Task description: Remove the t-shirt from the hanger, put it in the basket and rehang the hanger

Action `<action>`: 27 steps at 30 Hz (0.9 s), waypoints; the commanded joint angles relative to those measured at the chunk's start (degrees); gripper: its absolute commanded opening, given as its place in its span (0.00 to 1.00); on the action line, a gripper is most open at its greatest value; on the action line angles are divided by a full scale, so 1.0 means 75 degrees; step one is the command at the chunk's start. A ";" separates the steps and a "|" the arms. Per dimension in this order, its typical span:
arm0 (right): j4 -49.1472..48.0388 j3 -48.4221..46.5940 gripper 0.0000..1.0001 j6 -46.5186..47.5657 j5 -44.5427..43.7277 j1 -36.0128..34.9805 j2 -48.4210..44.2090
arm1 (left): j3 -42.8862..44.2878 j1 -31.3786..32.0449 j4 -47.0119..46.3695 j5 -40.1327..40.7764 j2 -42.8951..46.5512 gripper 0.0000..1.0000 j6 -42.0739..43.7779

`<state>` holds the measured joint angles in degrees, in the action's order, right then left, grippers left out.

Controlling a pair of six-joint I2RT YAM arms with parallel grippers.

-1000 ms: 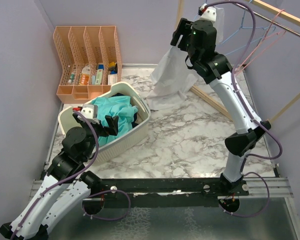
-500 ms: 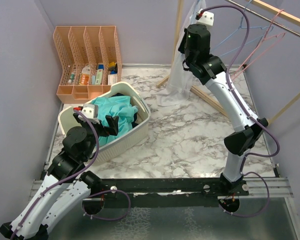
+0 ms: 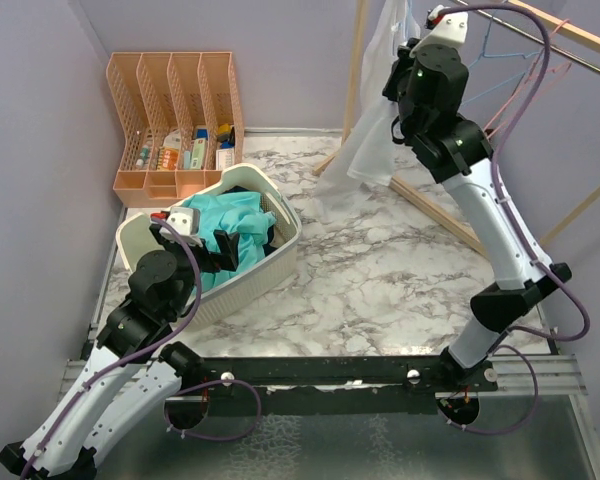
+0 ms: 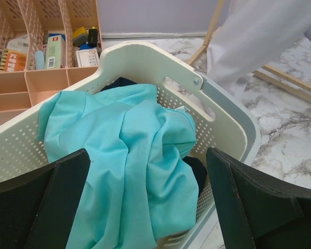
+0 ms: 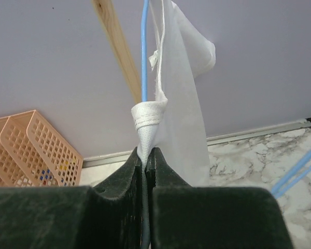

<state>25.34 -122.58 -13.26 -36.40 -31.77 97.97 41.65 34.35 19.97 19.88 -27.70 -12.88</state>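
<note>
Jaws of my left gripper [image 4: 147, 155] stood wide apart with nothing between them, poised above the near side of the white laundry basket [image 4: 145, 57]. In that basket lay a crumpled teal garment [image 4: 119, 150] with a dark one just showing under it. The basket sat on the left part of the marble table [image 3: 380, 280]. Behind it, against the back wall, stood a peach desk organizer [image 3: 175, 120] with small packets in its compartments.

Farther back and to the right, my right arm reached up toward the wooden clothes rack [image 3: 357, 60]. On its wrist view the right gripper [image 5: 145, 155] was pinched fully together on a folded edge of the white t-shirt [image 5: 181, 93], which looked like the collar. A blue hanger [image 5: 144, 52] wire ran straight up out of that fold, so the shirt was on the hanger. From overhead the shirt hung down in front of the rack's post, toward the back of the table. I could not tell whether its lower edge touched the marble.
</note>
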 commanded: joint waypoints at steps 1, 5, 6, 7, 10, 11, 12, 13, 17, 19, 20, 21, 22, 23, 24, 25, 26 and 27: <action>0.0397 0.0108 0.01 -0.0187 0.0566 -0.0018 -0.0824 | -0.0057 -0.0024 -0.0105 -0.0299 -0.0029 0.98 0.0091; 0.0986 0.0983 0.01 -0.0378 0.1418 -0.0018 -0.1613 | -0.0091 -0.0021 -0.0228 -0.0623 -0.0110 0.99 0.0123; 0.1076 0.1239 0.01 -0.0406 0.1676 -0.0017 -0.1816 | -0.0072 -0.0021 -0.0234 -0.0711 -0.0149 0.99 0.0127; 0.1126 0.1488 0.01 -0.0388 0.2081 -0.0016 -0.2051 | -0.0054 -0.0021 -0.0243 -0.0827 -0.0204 0.99 0.0145; 0.1134 0.2233 0.01 -0.0162 0.3099 -0.0018 -0.2673 | -0.0066 -0.0020 -0.0356 -0.1136 -0.0319 0.99 0.0221; 0.1073 0.2471 0.01 -0.0037 0.3416 -0.0018 -0.2865 | -0.0082 -0.0021 -0.0405 -0.1239 -0.0356 0.99 0.0253; 0.0913 0.2739 0.01 0.0155 0.3650 -0.0018 -0.3068 | -0.0085 -0.0021 -0.0441 -0.1334 -0.0391 0.99 0.0271; 0.0871 0.2890 0.01 0.0237 0.3770 -0.0018 -0.3212 | -0.0075 -0.0021 -0.0466 -0.1423 -0.0441 0.99 0.0288; 0.1390 0.2882 0.01 0.0503 0.4753 -0.0018 -0.3448 | -0.0033 -0.0021 -0.0662 -0.1986 -0.0605 0.99 0.0411; 0.1772 0.2944 0.01 0.0606 0.5309 -0.0018 -0.3649 | -0.0017 -0.0021 -0.0883 -0.2496 -0.0686 0.99 0.0509; 0.1973 0.3014 0.01 0.0670 0.5542 -0.0018 -0.3784 | 0.0014 -0.0021 -0.1036 -0.2744 -0.0728 0.99 0.0540; 0.2197 0.3100 0.01 0.0753 0.5779 -0.0018 -0.3935 | 0.0054 -0.0021 -0.1177 -0.3056 -0.0792 0.99 0.0575; 0.2432 0.3206 0.01 0.0847 0.6017 -0.0018 -0.4103 | 0.0128 -0.0021 -0.1343 -0.3356 -0.0875 0.99 0.0618; 0.2625 0.3335 0.01 0.0911 0.6234 -0.0015 -0.4317 | 0.0247 -0.0021 -0.1487 -0.3681 -0.0991 0.99 0.0646; 0.2807 0.3498 0.01 0.0966 0.6438 -0.0018 -0.4531 | 0.0419 -0.0021 -0.1581 -0.3969 -0.1124 0.99 0.0690; 0.3002 0.3647 0.01 0.1005 0.6644 -0.0018 -0.4774 | 0.0695 -0.0027 -0.1639 -0.4205 -0.1293 0.99 0.0750; 0.3189 0.3768 0.01 0.1061 0.6797 -0.0018 -0.4993 | 0.0960 -0.0022 -0.1660 -0.4493 -0.1481 0.99 0.0816; 0.3392 0.3877 0.01 0.1089 0.6906 -0.0018 -0.5200 | 0.1223 -0.0021 -0.1648 -0.4710 -0.1662 0.99 0.0886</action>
<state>43.75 -95.96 -8.14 5.48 -31.77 66.28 43.53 34.35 13.30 -3.77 -36.60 -8.86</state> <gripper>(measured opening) 0.034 0.991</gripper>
